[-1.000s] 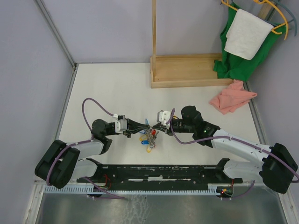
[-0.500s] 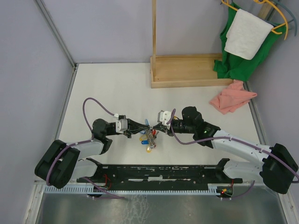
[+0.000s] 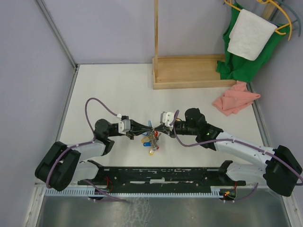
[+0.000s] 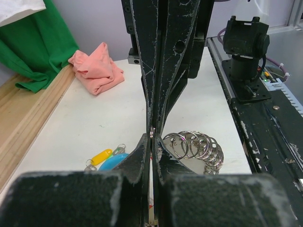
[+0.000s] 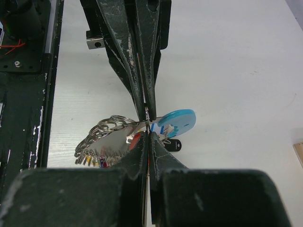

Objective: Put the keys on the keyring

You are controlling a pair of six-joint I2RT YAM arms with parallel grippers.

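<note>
Left gripper (image 4: 151, 141): we see its fingers pressed together, reaching in from the left to meet the other arm tip to tip.
Right gripper (image 5: 148, 135): its fingers are likewise pressed together, pointing straight at the left one's tips.
Meeting point: a thin sliver of grey metal sits where the two pairs of tips touch. We cannot tell which piece it belongs to, or which fingers truly pinch it.
Keyring (image 4: 195, 145): a coil of small grey split rings hangs in the air at the tips. From the right wrist we see a bunch of little keys with multicoloured tags strung beside it.
Light-blue part (image 5: 177, 121): a rounded blue piece lies just beyond the tips in the right wrist view, touching the ring cluster.
Keys (image 3: 151, 147): they hang in a small bunch above the table at the gripper tips.
Yellow tag (image 4: 101, 156): it hangs with the bunch, just beside the light-blue piece.
Red tag (image 5: 135, 139): we see it partly hidden behind the right fingers.
Pink cloth (image 3: 235, 98): it lies crumpled, well apart on the right.
Wooden stand (image 3: 189, 71): it stands at the far side, with a green cloth (image 3: 236, 61) and a white towel (image 3: 250, 34) hanging beside it.
</note>
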